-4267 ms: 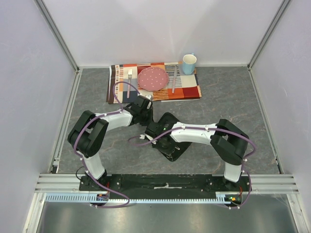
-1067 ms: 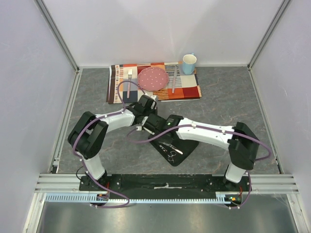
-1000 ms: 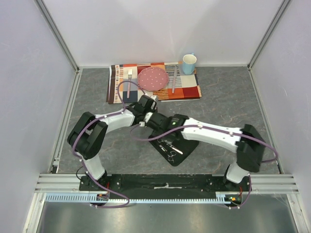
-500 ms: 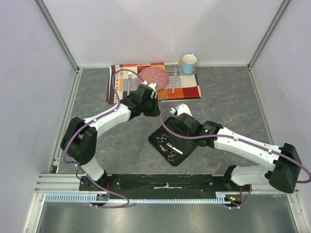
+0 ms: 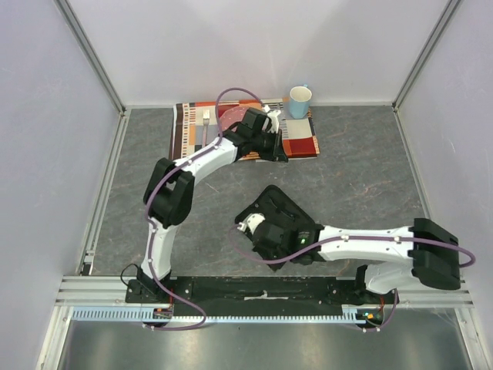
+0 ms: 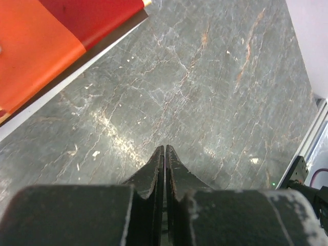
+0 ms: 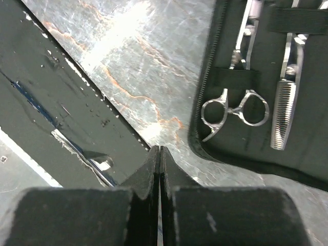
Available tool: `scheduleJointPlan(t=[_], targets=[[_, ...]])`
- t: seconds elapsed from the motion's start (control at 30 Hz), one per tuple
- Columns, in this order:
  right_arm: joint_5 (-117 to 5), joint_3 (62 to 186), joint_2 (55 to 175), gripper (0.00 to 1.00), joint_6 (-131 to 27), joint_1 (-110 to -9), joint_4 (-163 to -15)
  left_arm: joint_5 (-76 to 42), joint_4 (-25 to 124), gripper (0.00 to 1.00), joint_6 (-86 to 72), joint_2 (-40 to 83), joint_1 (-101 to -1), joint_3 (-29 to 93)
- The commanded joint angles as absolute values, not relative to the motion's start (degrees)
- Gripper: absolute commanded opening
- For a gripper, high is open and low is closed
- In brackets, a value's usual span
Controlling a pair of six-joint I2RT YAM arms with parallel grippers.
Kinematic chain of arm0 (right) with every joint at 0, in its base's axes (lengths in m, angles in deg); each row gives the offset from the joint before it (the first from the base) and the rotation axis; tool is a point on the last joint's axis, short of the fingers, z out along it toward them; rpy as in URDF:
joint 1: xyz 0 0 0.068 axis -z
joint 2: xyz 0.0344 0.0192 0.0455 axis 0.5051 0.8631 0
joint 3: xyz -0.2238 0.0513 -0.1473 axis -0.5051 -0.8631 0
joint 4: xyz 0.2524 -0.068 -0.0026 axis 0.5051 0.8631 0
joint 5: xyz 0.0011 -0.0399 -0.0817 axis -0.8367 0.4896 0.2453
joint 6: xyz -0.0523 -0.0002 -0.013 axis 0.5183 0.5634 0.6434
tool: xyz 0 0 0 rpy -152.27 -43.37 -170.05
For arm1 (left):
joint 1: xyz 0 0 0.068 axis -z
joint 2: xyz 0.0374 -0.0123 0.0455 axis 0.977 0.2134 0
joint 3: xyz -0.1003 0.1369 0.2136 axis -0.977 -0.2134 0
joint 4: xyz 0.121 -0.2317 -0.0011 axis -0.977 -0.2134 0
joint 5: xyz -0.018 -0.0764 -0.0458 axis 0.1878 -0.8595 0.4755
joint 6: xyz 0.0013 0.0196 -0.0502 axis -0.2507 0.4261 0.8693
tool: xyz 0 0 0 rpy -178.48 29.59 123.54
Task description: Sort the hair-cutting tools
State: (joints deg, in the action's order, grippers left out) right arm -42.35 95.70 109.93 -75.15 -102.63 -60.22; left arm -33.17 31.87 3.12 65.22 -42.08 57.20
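Observation:
A flat black zip case (image 7: 287, 154) lies open on the grey table. It holds silver scissors with ring handles (image 7: 236, 108) under an elastic strap and a second silver toothed tool (image 7: 283, 115) beside them. In the top view the case (image 5: 277, 204) shows only at its far corner, and the right arm hides the tools. My right gripper (image 7: 158, 149) is shut and empty, low over the table just left of the case's near edge, also in the top view (image 5: 258, 245). My left gripper (image 6: 164, 148) is shut and empty above bare table by the placemat's near edge (image 5: 275, 153).
A striped orange-red placemat (image 5: 302, 145) lies at the back, with a fork (image 5: 206, 119) on its left part. It also shows in the left wrist view (image 6: 46, 46). A blue cup (image 5: 300, 101) stands at its far right. The black base plate (image 7: 56, 102) runs along the near edge.
My left arm has swung far out to the placemat's right part. My right arm has pulled back toward the near edge and now covers the scissors in the case. Both grippers are now shut.

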Motion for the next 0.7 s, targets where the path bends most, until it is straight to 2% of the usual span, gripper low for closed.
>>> scheduleJointPlan(t=[0.0, 0.13, 0.27, 0.4, 0.67], targets=[[-43.4, 97.7, 114.3, 0.0, -77.7, -104.9, -66.2, -41.8, 29.9, 0.08, 0.7, 71.9, -42.1, 64.2], [-42.4, 99.0, 119.1, 0.0, -78.0, -105.5, -68.3, -43.3, 26.4, 0.08, 0.1, 75.9, -42.0, 66.6], [-39.4, 98.8, 122.5, 0.0, -79.1, -105.6, -68.9, -39.3, 25.0, 0.08, -0.5, 76.3, -42.1, 64.0], [-35.6, 97.9, 123.4, 0.0, -80.9, -105.5, -66.9, -34.3, 22.6, 0.07, -0.4, 76.1, -42.1, 61.1], [-26.7, 94.3, 121.8, 0.0, -86.7, -103.6, -59.3, -31.4, 24.4, 0.06, 1.0, 72.9, -42.1, 53.6]])
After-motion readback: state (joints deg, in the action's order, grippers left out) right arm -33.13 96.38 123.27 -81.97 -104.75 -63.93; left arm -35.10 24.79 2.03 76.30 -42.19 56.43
